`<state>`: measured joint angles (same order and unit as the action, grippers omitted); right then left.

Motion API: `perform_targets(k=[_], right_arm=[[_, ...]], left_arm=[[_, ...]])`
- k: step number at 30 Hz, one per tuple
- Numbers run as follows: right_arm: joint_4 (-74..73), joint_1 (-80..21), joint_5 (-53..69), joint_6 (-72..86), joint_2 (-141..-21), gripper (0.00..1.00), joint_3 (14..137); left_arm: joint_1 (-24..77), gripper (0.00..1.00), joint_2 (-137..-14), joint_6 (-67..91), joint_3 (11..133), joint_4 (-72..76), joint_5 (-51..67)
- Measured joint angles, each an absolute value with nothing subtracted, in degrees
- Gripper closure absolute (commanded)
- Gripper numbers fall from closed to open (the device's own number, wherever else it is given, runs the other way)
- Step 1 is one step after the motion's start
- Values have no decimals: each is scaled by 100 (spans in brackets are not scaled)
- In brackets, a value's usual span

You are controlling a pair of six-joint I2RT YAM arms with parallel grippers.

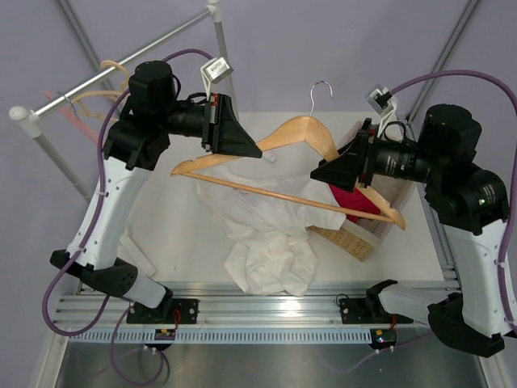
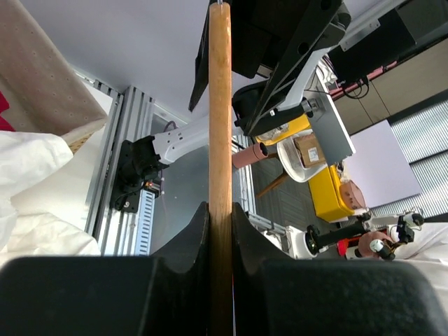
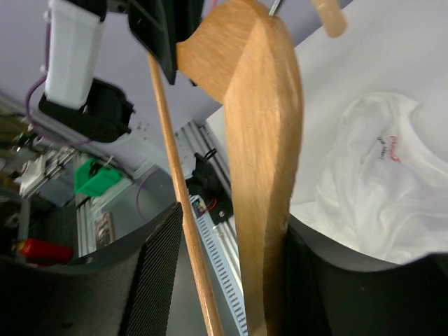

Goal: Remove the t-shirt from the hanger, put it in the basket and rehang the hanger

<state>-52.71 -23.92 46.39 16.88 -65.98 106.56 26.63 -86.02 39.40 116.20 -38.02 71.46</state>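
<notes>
Above the counter (image 1: 178,234), the left pincer (image 1: 257,152) is clamped on the wood of the hanger (image 1: 295,129). The right pincer (image 1: 317,172) has its jaws apart around the hanger's other arm. The t-shirt (image 1: 266,242) lies crumpled on the counter beneath it.

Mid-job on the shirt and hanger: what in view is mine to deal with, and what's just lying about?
Job:
- hanger, clamped by the left gripper
- right gripper, open around the hanger
- t-shirt, lying crumpled

Lying about:
- red cloth in the wicker basket
- rack with spare hangers
</notes>
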Motion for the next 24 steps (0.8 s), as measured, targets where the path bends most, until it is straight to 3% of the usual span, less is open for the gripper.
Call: perform_targets(k=[7, 9, 18, 24], right_arm=[[-6119, -2418, 2467, 1551, -7078, 29, 12374], [-6134, -2425, 1964, 1555, -7096, 18, 12663], [-5710, -2440, 414, 1835, -6519, 12, 12138], [-5468, -2440, -3, 1990, -6381, 10, 12033]], left_arm=[[2530, 100, -8311, 3994, 11533, -3581, 6427], [2508, 100, -8158, 3946, 11404, -3586, 6187], [2499, 100, -7500, 3485, 11045, -4080, 4689], [2650, 100, -7157, 3218, 11008, -4313, 2902]])
